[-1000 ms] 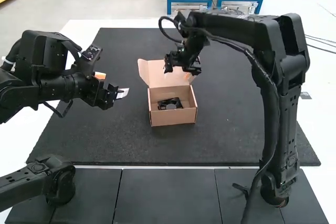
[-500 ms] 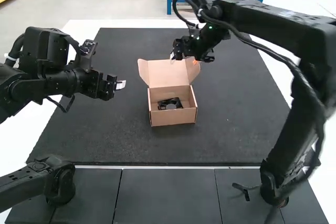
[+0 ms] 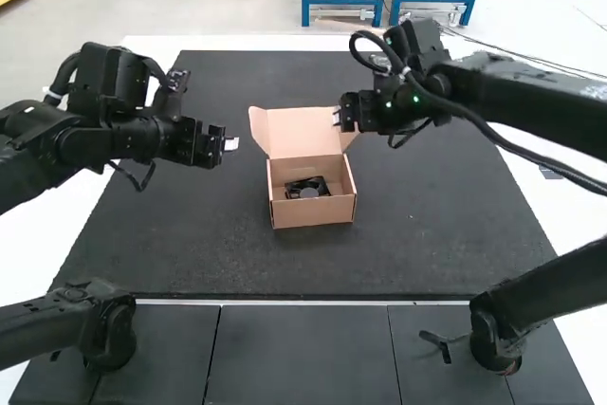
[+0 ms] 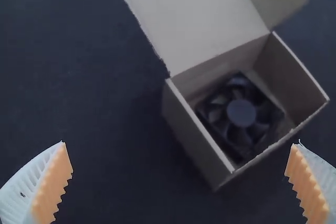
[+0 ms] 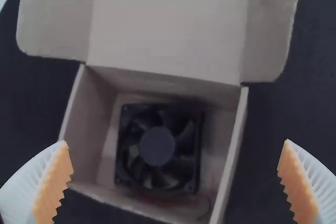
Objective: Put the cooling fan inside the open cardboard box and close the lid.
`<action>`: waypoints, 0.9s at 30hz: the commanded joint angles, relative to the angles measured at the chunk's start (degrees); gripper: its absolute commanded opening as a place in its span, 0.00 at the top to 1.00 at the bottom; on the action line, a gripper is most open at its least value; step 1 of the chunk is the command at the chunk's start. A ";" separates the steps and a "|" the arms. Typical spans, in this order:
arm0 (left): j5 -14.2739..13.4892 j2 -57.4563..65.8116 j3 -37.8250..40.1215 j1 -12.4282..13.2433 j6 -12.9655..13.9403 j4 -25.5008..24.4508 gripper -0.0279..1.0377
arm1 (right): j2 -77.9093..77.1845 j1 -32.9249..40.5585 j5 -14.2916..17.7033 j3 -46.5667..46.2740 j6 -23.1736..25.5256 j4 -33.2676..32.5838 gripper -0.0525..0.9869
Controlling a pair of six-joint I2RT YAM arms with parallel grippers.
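Fan (image 3: pixel 306 189) lay flat in the bottom of the cardboard box (image 3: pixel 313 211) with its lid (image 3: pixel 299 133) standing open, left gripper (image 3: pixel 218 145) and right gripper (image 3: pixel 342 119) spread empty on either side, so a one-sided shove at the lid risked skidding the light box.

Cooling fan (image 4: pixel 240 113) partly behind the cardboard box (image 4: pixel 191 136) wall.

We see a black mat (image 3: pixel 190 253) that covers a white table (image 3: pixel 38 244), with dark tiles (image 3: pixel 303 358) along its near edge.
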 commanded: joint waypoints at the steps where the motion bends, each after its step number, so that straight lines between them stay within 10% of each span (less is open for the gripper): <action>1: -0.33 0.89 -0.95 1.62 -2.13 1.81 0.07 | -2.92 -1.53 2.50 -3.39 0.51 3.91 0.09; 10: -0.41 4.50 -2.27 7.07 -2.13 3.48 0.07 | -2.30 -5.31 0.91 -6.29 -3.19 10.50 0.09; 27: -0.77 11.44 -4.47 7.77 -0.81 17.81 0.07 | 6.57 -7.68 -2.25 -5.85 -0.29 18.94 0.09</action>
